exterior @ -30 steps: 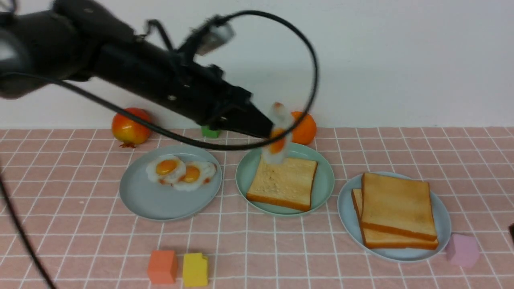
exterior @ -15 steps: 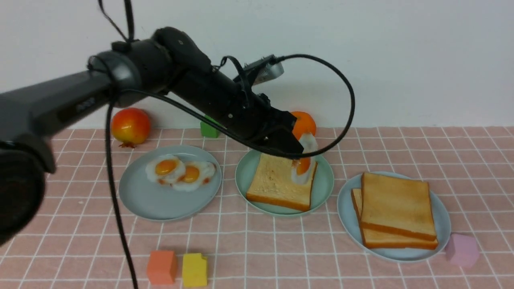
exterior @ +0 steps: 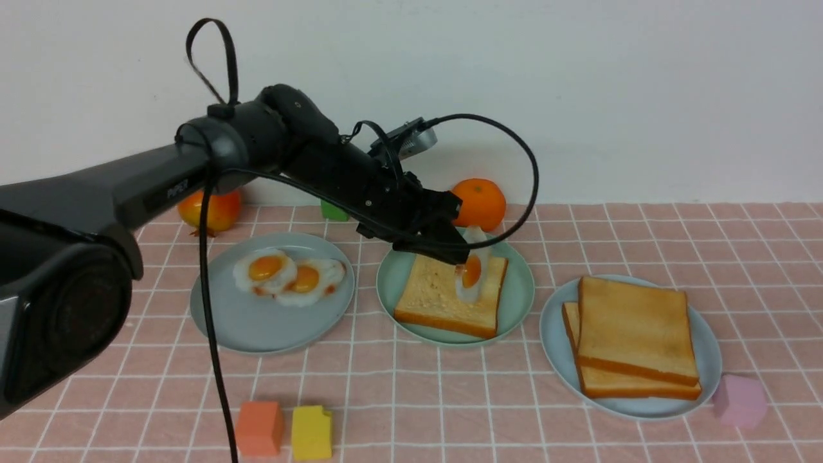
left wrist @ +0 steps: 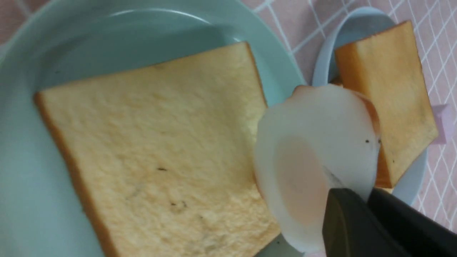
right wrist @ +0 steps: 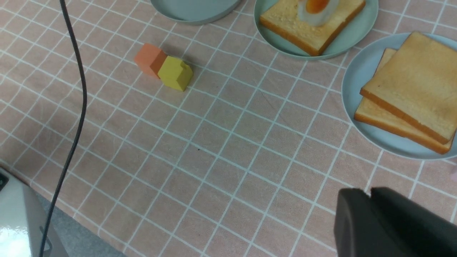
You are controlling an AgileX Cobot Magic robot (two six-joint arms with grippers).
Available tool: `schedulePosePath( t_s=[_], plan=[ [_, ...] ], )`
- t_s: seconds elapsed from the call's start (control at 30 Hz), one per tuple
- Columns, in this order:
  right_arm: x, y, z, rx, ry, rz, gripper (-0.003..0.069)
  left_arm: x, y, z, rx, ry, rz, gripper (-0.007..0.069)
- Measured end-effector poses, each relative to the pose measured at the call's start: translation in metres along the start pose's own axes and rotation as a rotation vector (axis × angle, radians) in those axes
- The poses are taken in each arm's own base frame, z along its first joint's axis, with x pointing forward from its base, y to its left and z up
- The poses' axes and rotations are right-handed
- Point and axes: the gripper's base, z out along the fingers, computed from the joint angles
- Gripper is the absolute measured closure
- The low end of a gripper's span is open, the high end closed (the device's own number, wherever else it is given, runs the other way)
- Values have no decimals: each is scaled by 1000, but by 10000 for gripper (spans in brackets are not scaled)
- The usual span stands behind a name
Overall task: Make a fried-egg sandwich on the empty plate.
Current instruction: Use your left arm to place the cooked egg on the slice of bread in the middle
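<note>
Left gripper (exterior: 460, 259) is pinched onto the rim of the fried egg (exterior: 471, 274), dangling it on edge over the toast slice (exterior: 431, 292) on the mint-green plate (exterior: 522, 290). Egg-placing step, I'd say; next it needs laying flat, then letting go.

Centre left, a blue-grey plate (exterior: 257, 331) carries two fried eggs (exterior: 289, 278). Lower right, a second blue-grey plate (exterior: 558, 350) holds two stacked toast slices (exterior: 636, 331). An orange block (exterior: 259, 427) and a yellow block (exterior: 312, 432) touch at the bottom.

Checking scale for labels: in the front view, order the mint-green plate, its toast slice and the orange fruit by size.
1. Round mint-green plastic plate
2. Square golden-brown toast slice
3. Round orange fruit
</note>
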Motion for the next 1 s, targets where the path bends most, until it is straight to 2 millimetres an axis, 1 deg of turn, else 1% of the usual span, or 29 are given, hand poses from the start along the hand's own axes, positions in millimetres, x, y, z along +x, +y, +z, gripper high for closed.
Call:
schedulePosePath(
  t_s=[0.17,0.5,0.57,0.77,1.0],
  plan=[
    [0,0,0,0,0,8,573,0,3,1,11,-6,-30,574],
    [-1,0,0,-3,-13,11,578,-1,-7,-2,142,-2,-100,574],
    [-1,0,0,-3,-13,11,578,0,-6,-1,125,8,-95,574],
    [-1,0,0,-3,-14,13,578,5,6,-1,0,55,-66,574],
    [-2,1,0,-6,-25,14,581,4,8,-2,-17,47,-57,574]
  ],
)
